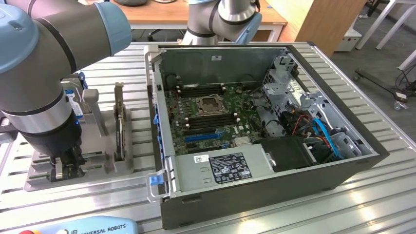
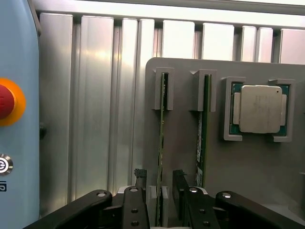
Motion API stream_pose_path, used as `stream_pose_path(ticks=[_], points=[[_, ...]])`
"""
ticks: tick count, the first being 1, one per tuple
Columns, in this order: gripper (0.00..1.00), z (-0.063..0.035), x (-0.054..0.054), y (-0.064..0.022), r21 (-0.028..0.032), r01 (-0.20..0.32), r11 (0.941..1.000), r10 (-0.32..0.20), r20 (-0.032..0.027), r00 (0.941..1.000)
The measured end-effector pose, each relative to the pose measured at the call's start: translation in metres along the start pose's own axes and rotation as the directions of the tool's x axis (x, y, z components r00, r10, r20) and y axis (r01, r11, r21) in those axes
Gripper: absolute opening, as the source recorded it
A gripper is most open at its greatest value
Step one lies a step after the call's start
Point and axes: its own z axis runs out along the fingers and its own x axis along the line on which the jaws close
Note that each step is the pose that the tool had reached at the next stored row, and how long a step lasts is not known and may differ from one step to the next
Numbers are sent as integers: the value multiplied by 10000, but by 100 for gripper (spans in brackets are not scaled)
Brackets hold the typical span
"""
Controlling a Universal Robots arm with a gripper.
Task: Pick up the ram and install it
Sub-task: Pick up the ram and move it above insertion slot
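Exterior view: a ribbed aluminium worktop (image 1: 377,204) carries everything. An open dark grey computer case (image 1: 260,192) lies across the centre and out toward three o'clock. Inside it are a green motherboard (image 1: 208,112) and, toward six o'clock, a silver power supply box with a white label (image 1: 221,168). The grey robot arm with pale blue joint caps (image 1: 39,97) comes down from ten o'clock toward eight o'clock. A flat grey plastic fixture tray with upright slots (image 1: 39,183) sits there, just beside the case. A pale blue teach pendant (image 1: 85,226) lies at seven o'clock by the frame's edge.

The black end effector (image 1: 65,168) hangs low over the tray.

From the wrist view, the tray (image 2: 238,167) lies on the worktop slats, with the pendant's red button (image 2: 5,101) off to one side. The end effector (image 2: 158,177) stands part open and has hold of nothing. Its black fingers (image 2: 139,177) sit one on each side of the ram (image 2: 161,133), a long thin green circuit-board stick standing on edge in its tray slot, with a gap showing on both sides. A second green stick (image 2: 202,133) stands in the neighbouring slot, outside the fingers. The square silver processor chip (image 2: 259,109) rests in its own corner-bracketed pocket of the tray, beyond that second stick.
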Motion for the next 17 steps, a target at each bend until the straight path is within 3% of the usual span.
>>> stream_pose_path(ticks=[9, 11, 12, 17], points=[[35, 0, 0, 0, 1, 0, 10000, 0, 1, 10000], [34, 1, 0, 0, 1, 0, 10000, 0, 1, 10000], [27, 1, 0, 0, 1, 0, 10000, 0, 1, 10000], [27, 8, 0, -1, 2, 0, 10000, 0, 2, 10000]])
